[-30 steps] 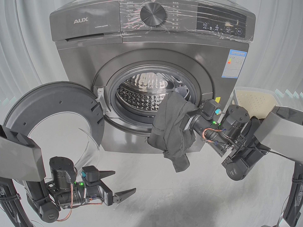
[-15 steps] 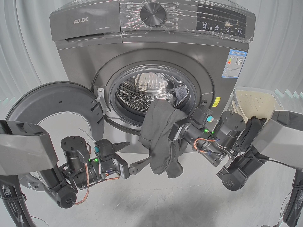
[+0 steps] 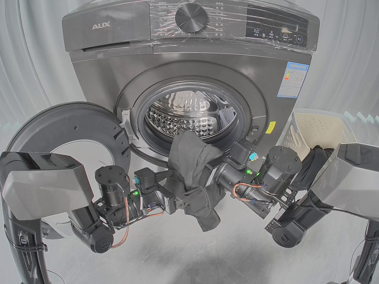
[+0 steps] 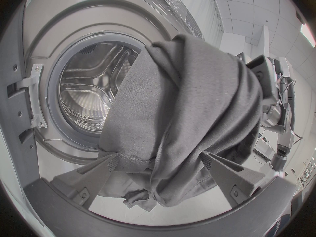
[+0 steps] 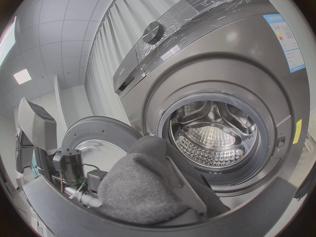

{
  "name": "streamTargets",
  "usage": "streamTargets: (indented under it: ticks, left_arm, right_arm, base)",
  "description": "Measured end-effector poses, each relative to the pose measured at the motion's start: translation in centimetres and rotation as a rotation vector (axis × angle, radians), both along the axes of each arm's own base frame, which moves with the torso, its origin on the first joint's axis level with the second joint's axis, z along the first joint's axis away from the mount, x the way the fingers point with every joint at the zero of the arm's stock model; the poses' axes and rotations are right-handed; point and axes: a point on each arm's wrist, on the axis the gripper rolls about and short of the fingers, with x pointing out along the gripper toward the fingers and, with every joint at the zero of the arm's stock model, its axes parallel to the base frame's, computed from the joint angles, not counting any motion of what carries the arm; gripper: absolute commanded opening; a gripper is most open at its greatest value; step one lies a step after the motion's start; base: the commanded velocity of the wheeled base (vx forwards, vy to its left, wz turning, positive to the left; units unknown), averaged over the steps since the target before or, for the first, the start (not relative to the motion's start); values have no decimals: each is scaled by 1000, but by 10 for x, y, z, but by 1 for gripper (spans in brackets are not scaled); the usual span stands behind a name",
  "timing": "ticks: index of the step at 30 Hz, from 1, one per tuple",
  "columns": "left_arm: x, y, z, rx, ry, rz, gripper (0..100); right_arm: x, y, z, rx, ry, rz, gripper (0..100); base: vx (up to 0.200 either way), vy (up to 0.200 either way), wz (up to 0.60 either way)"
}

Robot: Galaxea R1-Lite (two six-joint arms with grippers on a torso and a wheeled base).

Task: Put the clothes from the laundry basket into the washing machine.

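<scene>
A dark grey garment point(image 3: 190, 160) hangs in front of the lower rim of the washing machine's point(image 3: 118, 32) open drum point(image 3: 185, 117). My right gripper point(image 3: 203, 172) is shut on it from the right, its fingers buried under the cloth point(image 5: 144, 185). My left gripper point(image 3: 182, 197) comes in from the left at the garment's lower part. It is open, with the cloth point(image 4: 184, 99) hanging between its two fingers point(image 4: 98, 178). The cream laundry basket point(image 3: 321, 129) stands right of the machine, with more dark clothes point(image 3: 316, 158) inside.
The round machine door point(image 3: 67, 133) is swung wide open to the left, close behind my left arm. Grey floor point(image 3: 221, 253) lies open in front of the machine. Pale curtains hang behind it.
My left arm has risen and moved right until its open fingers straddle the garment. My right arm has carried the garment left and back toward me, away from the drum's right rim.
</scene>
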Motion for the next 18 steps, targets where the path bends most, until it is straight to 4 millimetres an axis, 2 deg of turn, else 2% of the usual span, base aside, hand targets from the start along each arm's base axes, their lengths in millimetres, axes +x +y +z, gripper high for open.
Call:
streamTargets:
  ticks: [9, 18]
  left_arm:
    - [13, -3, -8, -2, -7, 11, 100]
    - [19, -7, -14, 0, -11, 4, 100]
  right_arm:
    - [-15, 3, -8, -23, 38, 15, 0]
    - [-25, 8, -7, -21, 45, 41, 0]
  base:
    - [0, 0, 0]
    - [0, 0, 0]
